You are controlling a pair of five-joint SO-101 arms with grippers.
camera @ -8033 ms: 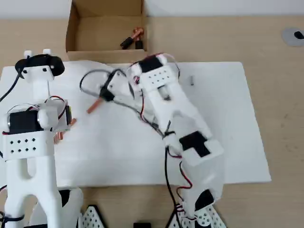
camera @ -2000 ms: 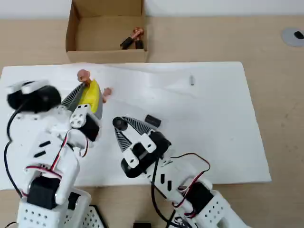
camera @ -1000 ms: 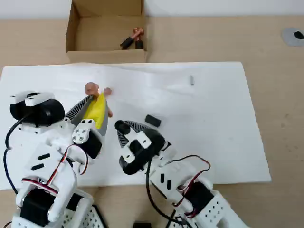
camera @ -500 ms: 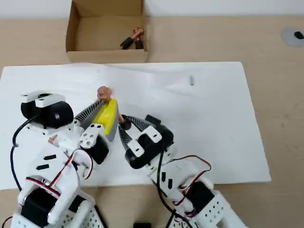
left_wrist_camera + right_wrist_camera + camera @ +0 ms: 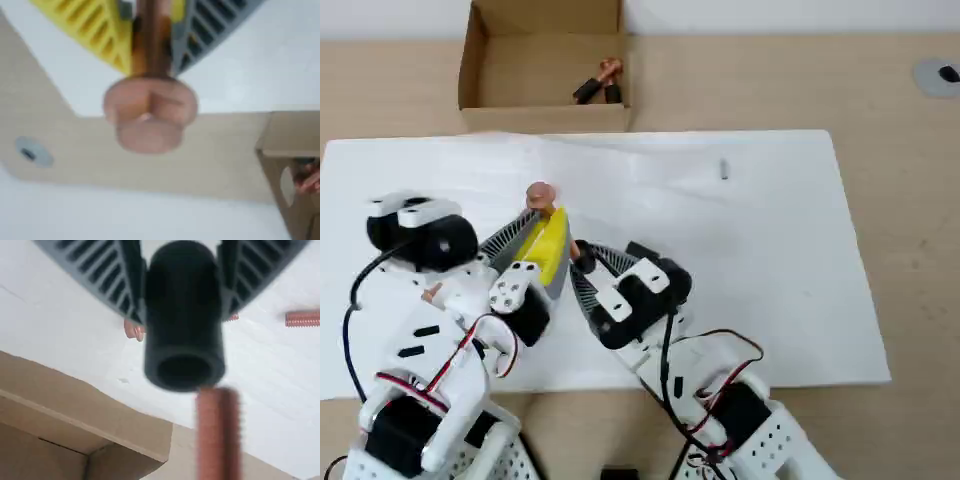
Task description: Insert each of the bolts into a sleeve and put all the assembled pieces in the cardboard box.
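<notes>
My left hand (image 5: 540, 210) is clamped on a copper bolt (image 5: 539, 193), its fingers nearly closed around the shank. It holds the bolt over the white sheet (image 5: 770, 280) on the table (image 5: 910, 200), well short of the cardboard box (image 5: 470, 70). The bolt's long axis runs across the fingers, and its head sticks out past the fingertips, pointing away from the arm toward the box side. Just to its right, my right hand (image 5: 583, 258) grips a black sleeve (image 5: 184, 315) between near-closed fingers. The sleeve's axis also lies roughly across the fingers, with an open mouth facing back at the wrist camera. In that view a threaded shank (image 5: 217, 432) sits just beside the mouth, off to one side of the bore rather than in line, and I cannot tell whether it belongs to the held bolt. My worry is misalignment: if I push with the axes offset, I judge the thread will catch on the rim, skewing the bolt or levering the sleeve out of the grip. With the hands this close the fingers could also collide, and a loose sleeve (image 5: 642, 249) lying beside the right hand could get knocked.
</notes>
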